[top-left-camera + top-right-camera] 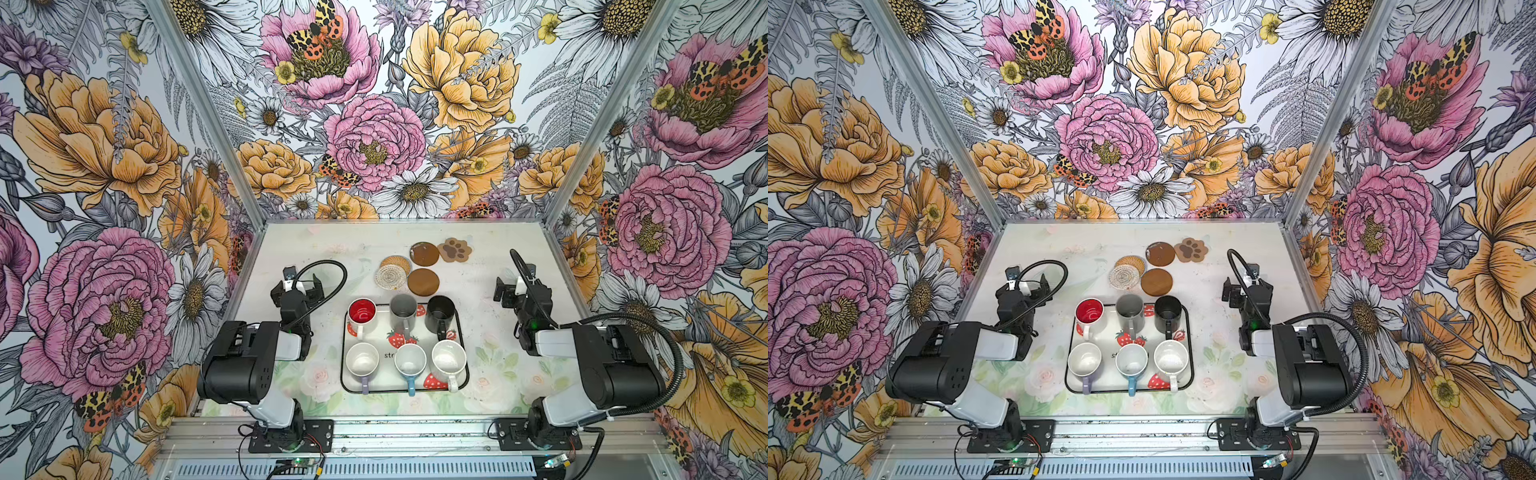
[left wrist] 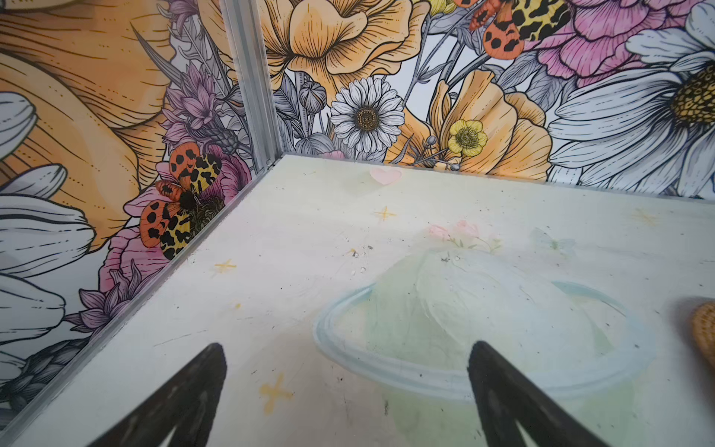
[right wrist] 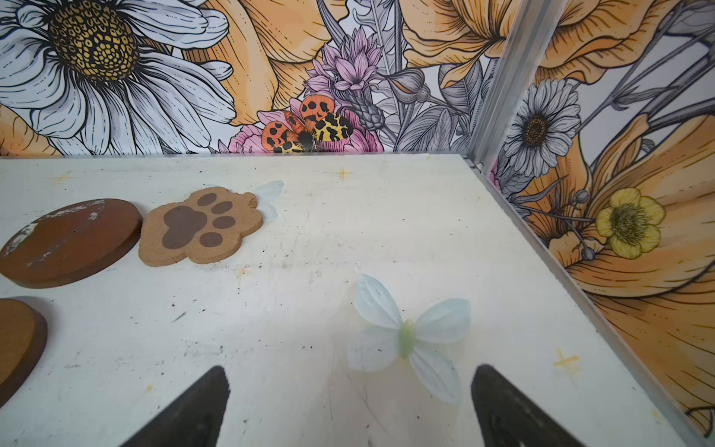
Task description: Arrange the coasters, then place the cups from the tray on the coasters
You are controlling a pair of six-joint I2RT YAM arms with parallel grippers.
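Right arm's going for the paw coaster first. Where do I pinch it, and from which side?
Probably pinch the paw coaster across its thin edge, bringing the open right gripper down from above on the side toward the right wall. It lies flat on the table, and a brown disc sits close against its opposite side.

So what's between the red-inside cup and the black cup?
The grey handled mug stands between them, in the far row on the cream strawberry-print tray; both top views show it.
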